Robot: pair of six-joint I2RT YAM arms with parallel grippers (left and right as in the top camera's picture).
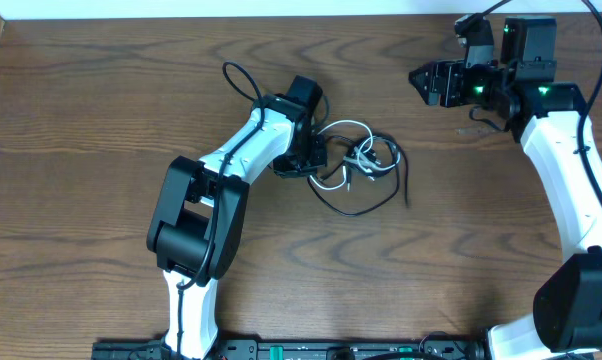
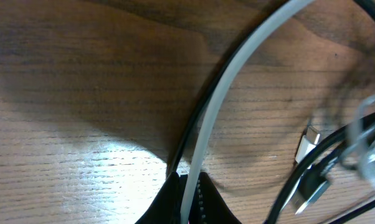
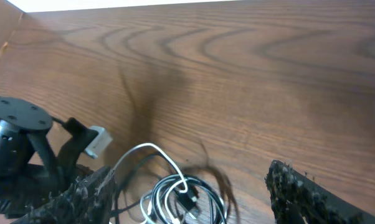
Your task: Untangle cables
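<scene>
The thin white cable (image 1: 343, 126) and the thin black cable (image 1: 367, 208) lie tangled in loose coils on the wooden table (image 1: 101, 110), near its middle. My left gripper (image 1: 321, 158) is at the left edge of the tangle. In the left wrist view, my left gripper (image 2: 190, 194) is shut on the white cable (image 2: 231, 81), with the black cable (image 2: 194, 124) running beside it. My right gripper (image 1: 422, 80) is open and empty, raised at the far right. In the right wrist view, my right gripper (image 3: 190, 174) frames the white cable (image 3: 147, 148) and the black cable (image 3: 200, 183).
A white plug (image 2: 307, 142) and a black plug (image 2: 309, 190) lie at the right of the left wrist view. My left arm (image 3: 13, 137) shows at the left of the right wrist view. A thick black arm wire (image 1: 237, 78) loops behind the left arm.
</scene>
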